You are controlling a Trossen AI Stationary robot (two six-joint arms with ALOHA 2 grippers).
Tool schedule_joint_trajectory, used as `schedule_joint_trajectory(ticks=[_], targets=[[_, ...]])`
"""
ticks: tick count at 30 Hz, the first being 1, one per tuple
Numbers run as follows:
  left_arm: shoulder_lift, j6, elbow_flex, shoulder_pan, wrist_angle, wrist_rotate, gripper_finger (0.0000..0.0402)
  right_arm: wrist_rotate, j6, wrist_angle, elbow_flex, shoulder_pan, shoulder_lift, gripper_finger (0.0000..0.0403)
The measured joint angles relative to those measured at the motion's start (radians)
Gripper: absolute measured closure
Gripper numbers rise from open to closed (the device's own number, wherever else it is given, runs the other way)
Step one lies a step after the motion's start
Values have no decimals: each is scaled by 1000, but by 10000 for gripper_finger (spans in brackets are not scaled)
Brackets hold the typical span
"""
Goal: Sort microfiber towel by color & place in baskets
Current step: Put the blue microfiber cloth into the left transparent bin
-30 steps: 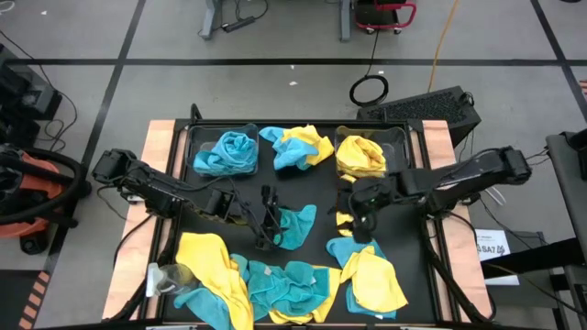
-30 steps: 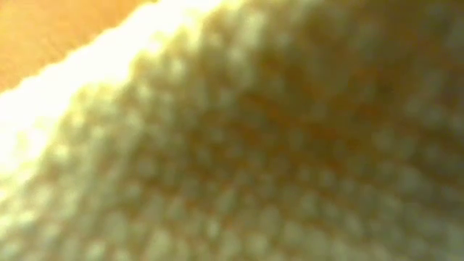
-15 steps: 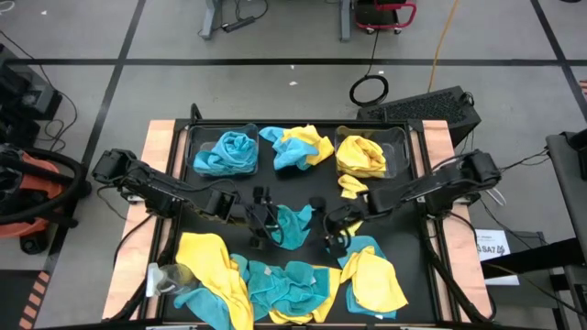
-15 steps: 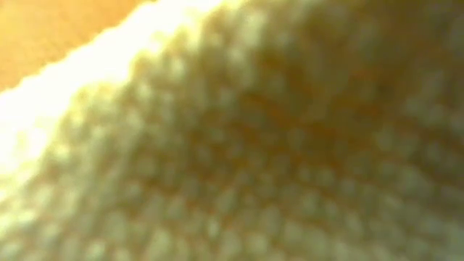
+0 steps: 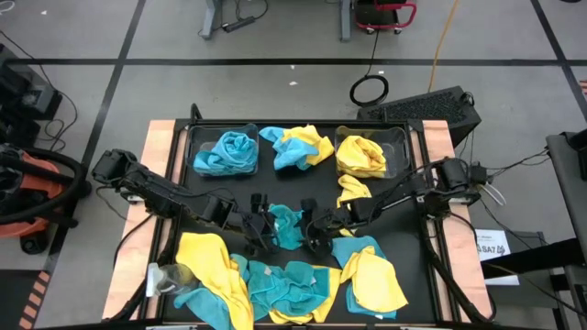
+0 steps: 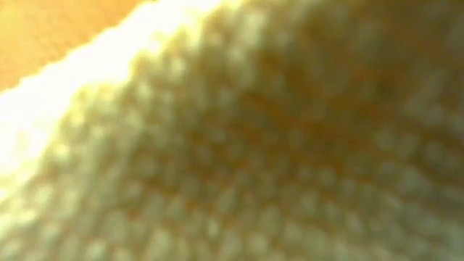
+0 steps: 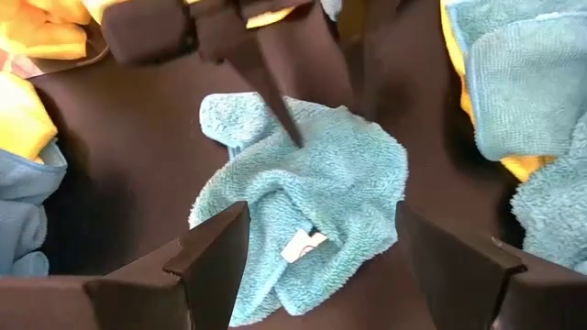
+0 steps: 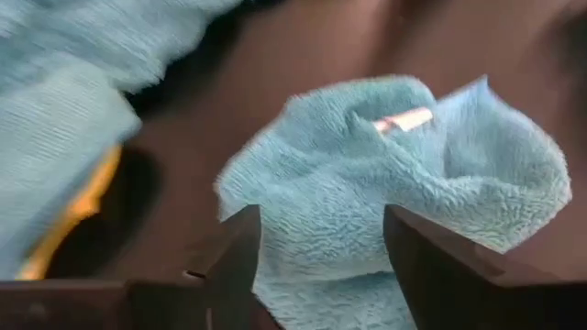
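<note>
Towel, teal [image 5: 286,226] | centre of frame on black worktop [image 5: 321,188] | left gripper [image 5: 260,231] jaws spread beside it | right gripper [image 5: 316,231] jaws spread at its other side | baskets [image 5: 225,151] upper frame.

free: black mat [image 5: 316,183] mid-table | blocked: front towel heap [image 5: 284,280] (crowded)

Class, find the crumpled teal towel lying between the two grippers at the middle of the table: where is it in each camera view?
High view: teal towel, mid-table.
Low view: not visible; yellow cloth fills the picture.
Left wrist view: centre.
Right wrist view: centre-right.
Shared landmark: its white tag.
</note>
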Motion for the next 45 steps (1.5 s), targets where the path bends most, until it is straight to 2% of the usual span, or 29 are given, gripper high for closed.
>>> schedule_joint_trajectory(ticks=[7, 12, 15, 17, 20, 25, 26, 30, 34, 45], targets=[[0, -17, 0, -18, 0, 0, 121, 0, 52, 26, 0, -36, 59, 107], [0, -18, 0, -20, 0, 0, 121, -24, 104, 3, 2, -52, 79, 101], [0, -18, 0, -20, 1, 0, 121, -24, 119, -20, 2, -52, 79, 129], [0, -17, 0, -20, 2, 0, 121, -23, 120, -37, 3, -52, 79, 161], [0, -17, 0, -20, 4, 0, 121, -20, 120, -56, 3, -52, 78, 230], [0, -17, 0, -20, 4, 0, 121, -19, 111, -74, 3, -52, 77, 371], [0, -17, 0, -20, 4, 0, 121, -19, 104, -76, 3, -52, 76, 383], [0, -18, 0, -20, 4, 0, 121, -4, 102, -96, 2, -50, 54, 387], [0, -17, 0, -20, 4, 0, 121, 15, 99, -179, -4, -49, -31, 394], [0, -10, 0, -20, 5, -23, 121, 281, 132, -536, -2, -44, -490, 397]])
